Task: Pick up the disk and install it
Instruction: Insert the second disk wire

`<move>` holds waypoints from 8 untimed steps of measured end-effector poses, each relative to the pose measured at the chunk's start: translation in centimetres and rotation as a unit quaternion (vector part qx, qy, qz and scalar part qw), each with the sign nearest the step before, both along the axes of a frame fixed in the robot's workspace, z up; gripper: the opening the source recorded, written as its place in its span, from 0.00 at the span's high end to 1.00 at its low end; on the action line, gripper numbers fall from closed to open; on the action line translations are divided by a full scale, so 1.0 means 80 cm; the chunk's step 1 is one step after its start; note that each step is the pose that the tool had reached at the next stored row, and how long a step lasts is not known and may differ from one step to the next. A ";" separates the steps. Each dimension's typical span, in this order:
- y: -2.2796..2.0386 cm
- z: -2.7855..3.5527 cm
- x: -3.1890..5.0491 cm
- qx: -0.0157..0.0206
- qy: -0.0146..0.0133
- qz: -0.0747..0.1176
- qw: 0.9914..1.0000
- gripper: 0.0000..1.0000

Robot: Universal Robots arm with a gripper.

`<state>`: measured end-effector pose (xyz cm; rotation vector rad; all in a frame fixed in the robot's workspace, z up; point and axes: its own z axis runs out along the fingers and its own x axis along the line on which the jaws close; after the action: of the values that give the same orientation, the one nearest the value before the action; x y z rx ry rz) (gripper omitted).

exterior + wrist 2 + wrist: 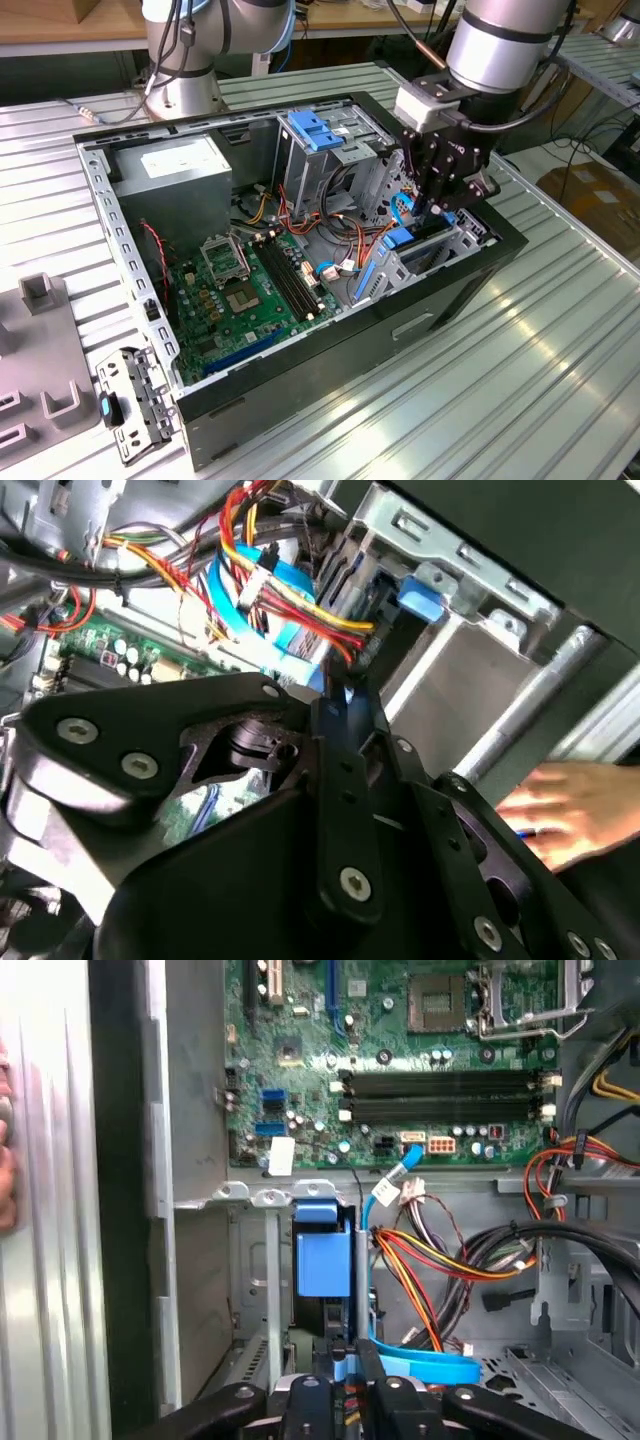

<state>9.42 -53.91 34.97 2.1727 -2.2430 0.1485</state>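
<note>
While the arm is reaching down into the open computer case point(300, 370), the gripper point(437, 207) is hanging over the lower drive bay point(440, 245) at the case's front end, toward the exterior view's right. Its black fingers point(345, 1355) are pressing close together on the thin upper edge of the disk point(357, 1290), which is standing on edge inside that bay with a blue side rail point(322, 1260) showing beside it in the first wrist view. How far the disk is seated in the bay I cannot tell. Red, yellow and orange power wires point(440, 1265) and a flat blue data cable point(425, 1365) are lying just beside the disk. In the second wrist view the gripper's black linkage point(340, 780) is crowding the foreground, with the same wires point(270, 600) and a blue latch point(420, 595) behind it. A green motherboard point(240, 300) is lying on the case floor, and a grey power supply box point(185, 175) is sitting in the case's far corner. A blue plastic bracket point(315, 130) is resting atop the upper drive cage. A person's hand point(575, 805) is resting outside the case wall. A loose metal bracket point(135, 400) is lying on the slatted tabletop point(520, 380) near the case's near corner.
</note>
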 end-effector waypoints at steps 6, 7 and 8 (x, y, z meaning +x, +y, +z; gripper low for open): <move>0.0001 0.0091 0.000 0.000 0.000 0.000 1.000 0.78; 0.0001 0.0093 0.000 0.000 0.000 0.000 1.000 0.89; 0.0001 0.0093 0.000 0.000 0.000 0.000 1.000 0.89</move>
<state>9.45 -53.91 35.72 2.1727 -2.2431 0.1484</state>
